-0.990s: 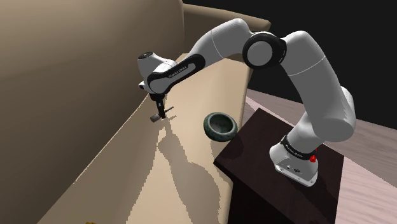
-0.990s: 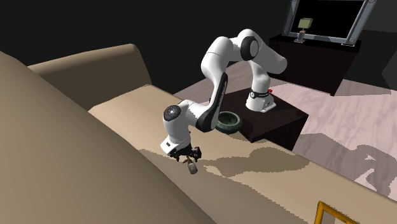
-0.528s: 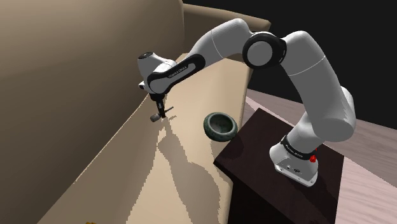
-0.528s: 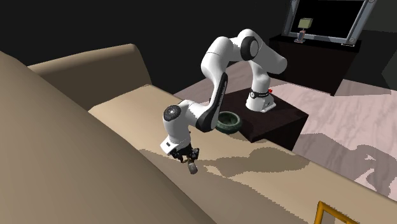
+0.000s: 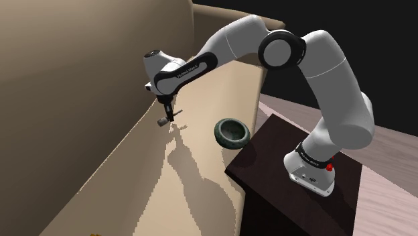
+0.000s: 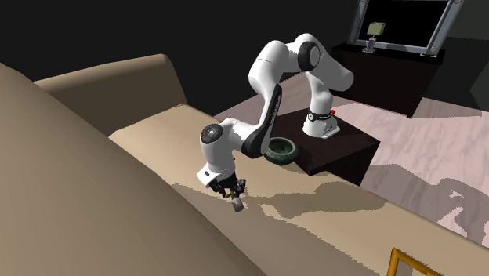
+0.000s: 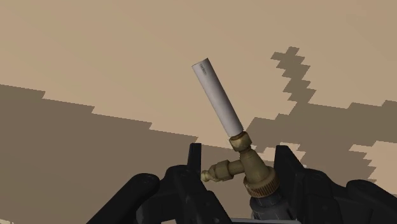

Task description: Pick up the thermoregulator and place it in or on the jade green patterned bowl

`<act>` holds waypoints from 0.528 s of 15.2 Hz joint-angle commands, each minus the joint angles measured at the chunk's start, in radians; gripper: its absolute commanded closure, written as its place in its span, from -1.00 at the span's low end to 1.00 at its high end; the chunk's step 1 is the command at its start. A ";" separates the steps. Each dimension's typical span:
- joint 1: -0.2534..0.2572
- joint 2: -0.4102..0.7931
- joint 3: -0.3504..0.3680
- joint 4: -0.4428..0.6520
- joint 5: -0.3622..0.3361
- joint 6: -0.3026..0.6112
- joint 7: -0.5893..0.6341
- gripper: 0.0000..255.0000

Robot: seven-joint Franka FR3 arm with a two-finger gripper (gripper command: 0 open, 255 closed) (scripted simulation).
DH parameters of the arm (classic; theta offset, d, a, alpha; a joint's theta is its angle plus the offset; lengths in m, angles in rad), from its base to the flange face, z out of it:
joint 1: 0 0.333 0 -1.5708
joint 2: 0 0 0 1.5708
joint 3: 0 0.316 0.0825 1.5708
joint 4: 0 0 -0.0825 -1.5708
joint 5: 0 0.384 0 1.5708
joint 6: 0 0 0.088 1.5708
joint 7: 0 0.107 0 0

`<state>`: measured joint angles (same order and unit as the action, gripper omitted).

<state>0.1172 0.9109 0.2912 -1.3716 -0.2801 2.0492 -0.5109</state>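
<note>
The thermoregulator (image 5: 162,122) hangs from the claw (image 5: 167,115) in the shoulder view. It is a little above the tan sofa seat (image 5: 194,174) and close to the sofa back (image 5: 67,100). The dark green bowl (image 5: 232,132) sits on the seat toward that view's right, just beside the dark stand (image 5: 268,154). It is well apart from the claw. The white arm (image 5: 228,43) reaches a long way out to get here.

In the second exterior view the claw (image 6: 232,192) points down at the seat, and the thermoregulator (image 6: 237,205) hangs under it. The bowl (image 6: 280,150) is higher up and to that view's right, next to the stand.

In the wrist view the two black fingers (image 7: 195,159) are pulled in around the brass-coloured body of the thermoregulator (image 7: 233,127), so the claw is holding it. A grey tube sticks out past the fingertips at a slant. A small brass spout pokes out to one side.

I think the step now is to carry it over to the bowl. To do that well, the claw should keep its grip tight. It should go high enough that the long tube clears the bowl's rim. It should move slowly so the thing does not slip or swing. It is best to stop over the middle of the bowl and come down low before letting go. The tube sticks out far and could bump the rim or tip back out.
</note>
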 commanded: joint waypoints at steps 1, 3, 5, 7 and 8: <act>-0.005 -0.019 0.003 -0.005 0.004 -0.014 -0.005 1.00; -0.008 -0.037 0.006 -0.008 0.007 -0.029 -0.006 1.00; -0.010 -0.054 0.010 -0.010 0.011 -0.044 -0.008 1.00; -0.012 -0.071 0.013 -0.011 0.015 -0.059 -0.010 1.00; -0.013 -0.079 0.015 -0.011 0.017 -0.067 -0.010 1.00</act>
<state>0.1065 0.8421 0.3042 -1.3819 -0.2656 1.9914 -0.5191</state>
